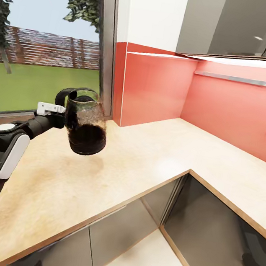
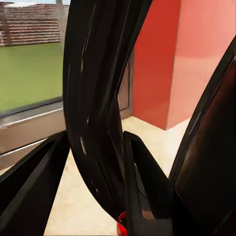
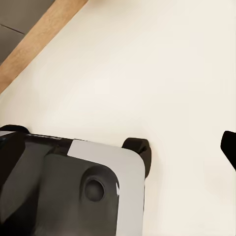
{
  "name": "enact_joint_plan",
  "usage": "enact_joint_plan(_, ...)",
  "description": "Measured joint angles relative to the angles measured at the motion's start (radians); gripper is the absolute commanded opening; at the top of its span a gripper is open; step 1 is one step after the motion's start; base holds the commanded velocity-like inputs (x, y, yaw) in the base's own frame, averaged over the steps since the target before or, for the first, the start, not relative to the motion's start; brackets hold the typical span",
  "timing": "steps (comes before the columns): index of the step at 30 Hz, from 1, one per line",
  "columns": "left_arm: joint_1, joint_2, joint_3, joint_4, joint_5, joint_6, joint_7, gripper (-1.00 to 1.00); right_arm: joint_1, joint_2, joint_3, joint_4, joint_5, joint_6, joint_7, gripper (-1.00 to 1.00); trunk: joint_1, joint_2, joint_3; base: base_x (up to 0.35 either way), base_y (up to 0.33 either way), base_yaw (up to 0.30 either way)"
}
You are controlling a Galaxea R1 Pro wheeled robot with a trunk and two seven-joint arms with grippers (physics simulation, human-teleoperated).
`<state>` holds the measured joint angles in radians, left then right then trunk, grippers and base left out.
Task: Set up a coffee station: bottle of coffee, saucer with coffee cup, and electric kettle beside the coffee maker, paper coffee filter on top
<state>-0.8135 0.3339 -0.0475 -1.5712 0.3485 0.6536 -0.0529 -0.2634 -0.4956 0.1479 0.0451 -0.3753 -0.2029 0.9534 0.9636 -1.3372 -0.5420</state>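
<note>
At the near left of the scene, the robot's white-and-black left arm [image 1: 8, 149] reached out over the pale, wood-edged L-shaped countertop [image 1: 146, 160]. Its left gripper [image 2: 105, 196] was clamped on the black looped handle [image 2: 93, 98] of the dark glass electric kettle [image 1: 86, 122], the fingers [image 2: 142, 182] pressed against either side of the loop. The kettle hung in the air above the counter's left stretch, not touching it, tilted slightly, with its shadow on the surface below.

The right gripper's state I could not tell; the right wrist view gave me a grey-and-white part of the robot's body and pale floor.

Further back stood the coral-red backsplash [image 1: 156, 89] and the corner of the counter, with the window [image 1: 44, 44] on the far left and grey wall cabinets [image 1: 233, 24] above.

No coffee maker stood on the stretch of counter I could see, so I judged the kettle was still to be carried some way. The risk lay in the grip: held by the handle alone, the heavy body could swing or pivot between the fingers if the arm or base moved sharply. A tilted set-down could tip it, and a careless turn could knock it against the window frame or wall.
</note>
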Motion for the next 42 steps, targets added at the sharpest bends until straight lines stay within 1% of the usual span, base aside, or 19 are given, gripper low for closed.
enact_joint_plan(3, 0.0, 0.0, 0.0, 0.001, 0.0, 0.0, 0.0, -1.0, 0.0, 0.001, 0.0, 0.0, 0.0, -0.001, -0.005, 1.0, 0.0, 0.0, 0.0, -0.071, 0.0, 0.273)
enact_joint_plan(6, 0.0, 0.0, 0.0, 0.001, 0.0, 0.0, 0.0, -1.0, 0.0, 0.02, 0.004, 0.0, 0.001, -0.001, -0.065, 1.0, 0.0, 0.0, 0.0, -0.108, 0.0, 0.274)
enact_joint_plan(7, 0.0, 0.0, 0.0, 0.0, 0.0, 0.0, 0.0, -1.0, 0.0, 0.037, 0.006, -0.002, 0.003, -0.001, -0.1, 1.0, 0.0, 0.0, 0.0, -0.077, 0.0, 0.274)
enact_joint_plan(8, 0.0, 0.0, 0.0, 0.0, 0.0, 0.0, 0.0, -1.0, 0.0, 0.047, 0.005, -0.003, 0.005, 0.0, -0.115, 1.0, 0.0, 0.0, 0.0, -0.049, 0.0, 0.275)
enact_joint_plan(9, 0.0, -0.001, 0.0, 0.0, 0.0, 0.0, 0.0, -1.0, -0.001, 0.063, 0.006, -0.01, 0.01, 0.0, -0.135, 1.0, 0.0, 0.0, 0.0, -0.031, 0.0, 0.275)
enact_joint_plan(10, 0.0, -0.001, 0.0, 0.0, 0.0, 0.0, 0.0, -1.0, -0.001, 0.079, 0.007, -0.024, 0.019, 0.0, -0.148, 1.0, 0.0, 0.0, 0.0, -0.025, 0.0, 0.275)
enact_joint_plan(11, 0.0, -0.001, 0.0, 0.0, 0.0, 0.0, 0.0, -1.0, -0.001, 0.089, 0.008, -0.034, 0.024, 0.001, -0.153, 1.0, 0.0, 0.0, 0.0, -0.016, 0.0, 0.275)
enact_joint_plan(13, 0.0, -0.001, 0.0, 0.0, 0.0, 0.0, 0.0, -1.0, -0.002, 0.122, 0.011, -0.078, 0.065, 0.005, -0.166, 1.0, 0.0, 0.0, 0.0, -0.008, 0.0, 0.275)
enact_joint_plan(14, 0.0, -0.001, 0.0, 0.0, 0.0, 0.0, 0.0, -1.0, -0.002, 0.131, 0.011, -0.087, 0.079, 0.006, -0.168, 1.0, 0.0, 0.0, 0.0, -0.005, 0.0, 0.275)
enact_joint_plan(15, 0.0, -0.001, 0.0, 0.0, 0.0, 0.0, 0.0, -1.0, -0.003, 0.143, 0.011, -0.106, 0.105, 0.008, -0.171, 1.0, 0.0, 0.0, 0.0, -0.004, 0.0, 0.275)
enact_joint_plan(16, 0.0, -0.001, 0.0, 0.0, 0.001, 0.0, 0.0, -1.0, -0.004, 0.148, 0.011, -0.116, 0.116, 0.01, -0.173, 1.0, 0.0, 0.0, 0.0, -0.002, 0.0, 0.275)
enact_joint_plan(17, 0.0, -0.001, 0.0, 0.0, 0.001, 0.0, 0.0, -1.0, -0.007, 0.158, 0.011, -0.145, 0.137, 0.04, -0.176, 1.0, 0.0, 0.0, 0.0, -0.002, 0.0, 0.275)
enact_joint_plan(18, 0.0, -0.001, 0.0, 0.0, 0.001, 0.0, 0.0, -1.0, -0.008, 0.16, 0.011, -0.158, 0.142, 0.061, -0.177, 1.0, 0.0, 0.0, 0.0, -0.001, 0.0, 0.275)
enact_joint_plan(19, 0.0, -0.001, 0.0, 0.0, 0.0, 0.0, 0.0, -1.0, -0.009, 0.163, 0.011, -0.188, 0.148, 0.117, -0.186, 1.0, 0.0, 0.0, 0.0, -0.001, 0.0, 0.271)
enact_joint_plan(21, 0.0, -0.001, 0.0, 0.0, -0.001, 0.0, 0.0, -1.0, -0.01, 0.17, 0.012, -0.279, 0.158, 0.242, -0.24, 1.0, 0.0, 0.0, 0.0, -0.011, 0.0, 0.176)
enact_joint_plan(22, 0.0, -0.001, 0.0, 0.0, -0.001, 0.0, 0.0, -1.0, -0.01, 0.173, 0.013, -0.309, 0.16, 0.284, -0.262, 1.0, 0.0, 0.0, 0.0, -0.057, 0.0, 0.11)
enact_joint_plan(24, 0.0, -0.001, 0.0, 0.0, -0.001, 0.0, 0.0, -1.0, -0.01, 0.176, 0.013, -0.34, 0.162, 0.332, -0.285, 1.0, 0.0, 0.0, 0.0, -0.212, 0.0, 0.046)
enact_joint_plan(29, 0.0, -0.001, 0.0, -0.001, 0.0, 0.0, 0.0, -1.0, -0.007, 0.177, 0.012, -0.352, 0.163, 0.363, -0.3, 1.0, 0.0, 0.0, 0.0, -0.184, 0.0, 0.161)
enact_joint_plan(42, 0.0, -0.001, 0.002, 0.0, 0.0, 0.0, 0.0, -1.0, -0.005, 0.178, 0.012, -0.353, 0.163, 0.366, -0.301, 1.0, 0.0, 0.0, 0.0, -0.21, 0.0, 0.185)
